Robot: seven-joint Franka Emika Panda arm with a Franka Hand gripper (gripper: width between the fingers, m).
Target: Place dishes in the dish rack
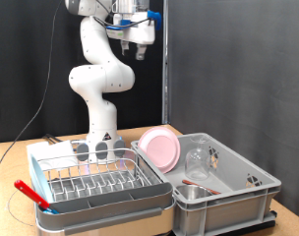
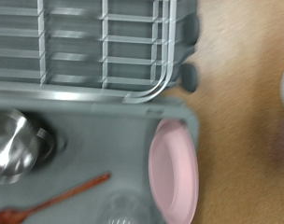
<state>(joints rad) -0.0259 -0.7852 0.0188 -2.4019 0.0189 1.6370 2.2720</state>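
Black curtains are backing the counter (image 1: 22, 157) in the exterior view. Tool (image 1: 140, 49) is hanging high above, well clear of everything, holding nothing; it is open. Dish rack (image 1: 95, 182) is sitting at left; pink plate (image 1: 161, 147), glass (image 1: 197, 157) and steel bowl (image 1: 192, 193) are resting in the grey tub (image 1: 238, 192).

Wrist view is showing no fingers. Plate, leaning on edge against the tub wall, calls for a rim grip. No writing is legible.
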